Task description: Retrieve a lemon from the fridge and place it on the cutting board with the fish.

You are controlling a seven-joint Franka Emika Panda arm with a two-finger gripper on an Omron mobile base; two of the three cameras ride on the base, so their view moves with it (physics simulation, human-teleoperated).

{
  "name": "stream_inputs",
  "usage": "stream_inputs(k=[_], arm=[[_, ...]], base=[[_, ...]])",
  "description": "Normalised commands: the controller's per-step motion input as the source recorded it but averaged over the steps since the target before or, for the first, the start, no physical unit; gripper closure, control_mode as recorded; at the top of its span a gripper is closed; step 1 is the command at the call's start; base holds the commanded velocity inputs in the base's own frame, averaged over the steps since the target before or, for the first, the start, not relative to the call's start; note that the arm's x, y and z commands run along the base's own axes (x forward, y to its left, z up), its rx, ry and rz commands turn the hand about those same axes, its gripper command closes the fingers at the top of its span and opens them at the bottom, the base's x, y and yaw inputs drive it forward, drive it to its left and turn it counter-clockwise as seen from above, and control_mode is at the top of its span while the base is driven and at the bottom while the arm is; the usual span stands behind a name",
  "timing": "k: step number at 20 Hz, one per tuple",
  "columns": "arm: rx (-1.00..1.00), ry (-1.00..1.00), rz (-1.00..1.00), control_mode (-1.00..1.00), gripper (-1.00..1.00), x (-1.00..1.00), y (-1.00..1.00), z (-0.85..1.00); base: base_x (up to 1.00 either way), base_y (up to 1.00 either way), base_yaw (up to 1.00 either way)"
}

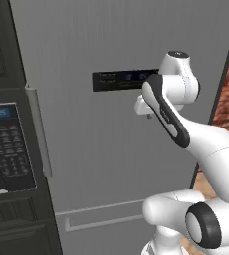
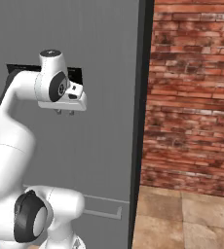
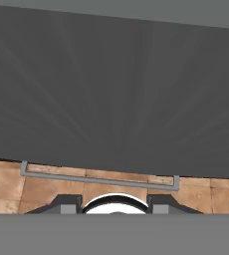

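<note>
The fridge (image 1: 111, 149) is a tall grey brushed-metal front with a dark display panel (image 1: 121, 79), and its door is closed. My gripper (image 1: 149, 115) hangs just in front of the door below the panel and points downward. It also shows in the right base view (image 2: 64, 113). In the hand view the gripper (image 3: 114, 204) looks down the fridge (image 3: 114, 99) front. Its two fingertips stand apart with nothing between them. The lemon, the cutting board and the fish are out of view.
A black microwave (image 1: 7, 144) sits in dark cabinetry left of the fridge's vertical handle (image 1: 39, 132). A horizontal drawer handle (image 3: 99, 179) runs low on the fridge. A brick wall (image 2: 196, 97) and tiled floor (image 2: 182, 219) lie to the right.
</note>
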Motion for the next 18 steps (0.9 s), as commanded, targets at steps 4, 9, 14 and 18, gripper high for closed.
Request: stream_inputs(k=[4, 9, 14, 18], arm=[[0.00, 0.00, 0.00, 1.00, -1.00, 0.00, 0.00, 0.00], [0.00, 0.00, 0.00, 1.00, -1.00, 0.00, 0.00, 0.00], [0.00, 0.00, 0.00, 1.00, -1.00, 0.00, 0.00, 0.00], [0.00, 0.00, 0.00, 1.00, -1.00, 0.00, 0.00, 0.00]], base=[[0.00, 0.00, -0.04], [-0.24, 0.23, -0.15], [-0.31, 0.58, -0.11], [-0.42, 0.49, -0.08]])
